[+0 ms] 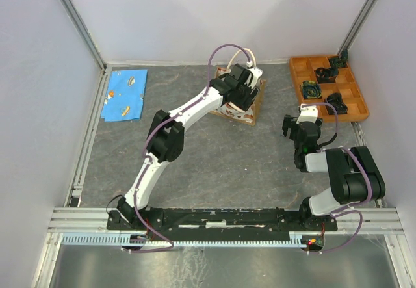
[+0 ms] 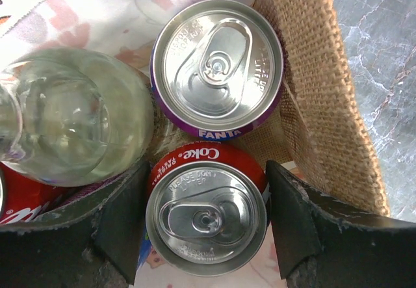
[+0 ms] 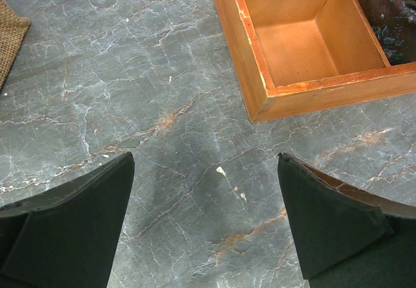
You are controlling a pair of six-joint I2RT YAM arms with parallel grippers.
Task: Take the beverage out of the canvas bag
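While the left tool (image 2: 207,194) grips the Coke can (image 2: 207,223), the Fanta can (image 2: 218,67) stands beside.

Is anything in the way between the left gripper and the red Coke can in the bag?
Nothing visible is. The left gripper is closed on the red Coke can, with one finger on each side. The purple Fanta can and clear glass bottle crowd close beside it, but neither is between.

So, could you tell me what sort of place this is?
Probably a robotics lab test cell: plain white enclosure walls, aluminium frame rails, and two robot arms bolted to the table.
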